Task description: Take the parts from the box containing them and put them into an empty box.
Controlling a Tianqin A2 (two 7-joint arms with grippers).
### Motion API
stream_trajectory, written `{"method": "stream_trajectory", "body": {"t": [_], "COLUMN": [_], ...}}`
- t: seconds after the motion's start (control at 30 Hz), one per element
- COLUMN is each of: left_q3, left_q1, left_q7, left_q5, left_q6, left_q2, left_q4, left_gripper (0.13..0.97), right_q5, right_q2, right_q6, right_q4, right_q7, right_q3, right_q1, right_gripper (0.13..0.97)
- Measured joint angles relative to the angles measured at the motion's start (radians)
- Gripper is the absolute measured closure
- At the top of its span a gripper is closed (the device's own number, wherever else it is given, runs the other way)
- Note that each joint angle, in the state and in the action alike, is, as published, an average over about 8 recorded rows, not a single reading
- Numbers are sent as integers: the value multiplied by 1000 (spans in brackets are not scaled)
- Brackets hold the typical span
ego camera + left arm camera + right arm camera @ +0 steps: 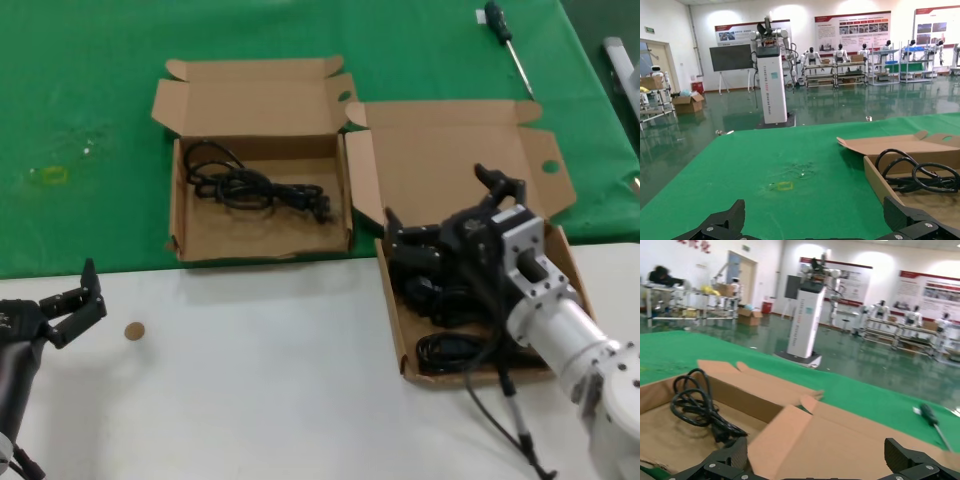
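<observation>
The wider brown box lies at the right, its lid folded back, with several black power cords heaped inside. My right gripper hovers open over that heap, with nothing between its fingers; the right wrist view shows it facing the lid. The smaller brown box stands to the left on the green mat and holds one coiled cord, also visible as the cord and the cord. My left gripper waits open at the lower left above the white table, empty.
A screwdriver lies on the green mat at the far right, seen as the screwdriver. A small brown disc rests on the white table. A yellow mark sits on the mat's left.
</observation>
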State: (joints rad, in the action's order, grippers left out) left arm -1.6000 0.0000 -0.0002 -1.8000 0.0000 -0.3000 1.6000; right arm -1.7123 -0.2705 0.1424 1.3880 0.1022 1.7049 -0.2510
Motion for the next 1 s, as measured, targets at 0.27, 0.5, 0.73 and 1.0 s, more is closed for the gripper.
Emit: {"method": "stream_trajectory", "body": {"t": [0.27, 0.5, 0.73, 1.0], "left_q3": [0, 0, 0, 0], "left_q1": [0, 0, 0, 0], "left_q7": [0, 0, 0, 0], "left_q5": [0, 0, 0, 0], "left_q6": [0, 0, 0, 0], "left_q2": [0, 0, 0, 0], "left_q4": [0, 0, 0, 0], "left_gripper": [133, 132, 132, 132], "right_q5": [-40, -69, -75, -75], "right_q2": [-14, -23, -25, -25], "right_q6": [-65, -113, -122, -122], "right_q4": [97, 168, 182, 182], "right_q7": [-47, -81, -88, -88], "right_q3": [-48, -83, -90, -90], "right_q1": [116, 199, 215, 215], "right_gripper": [129, 129, 129, 129]}}
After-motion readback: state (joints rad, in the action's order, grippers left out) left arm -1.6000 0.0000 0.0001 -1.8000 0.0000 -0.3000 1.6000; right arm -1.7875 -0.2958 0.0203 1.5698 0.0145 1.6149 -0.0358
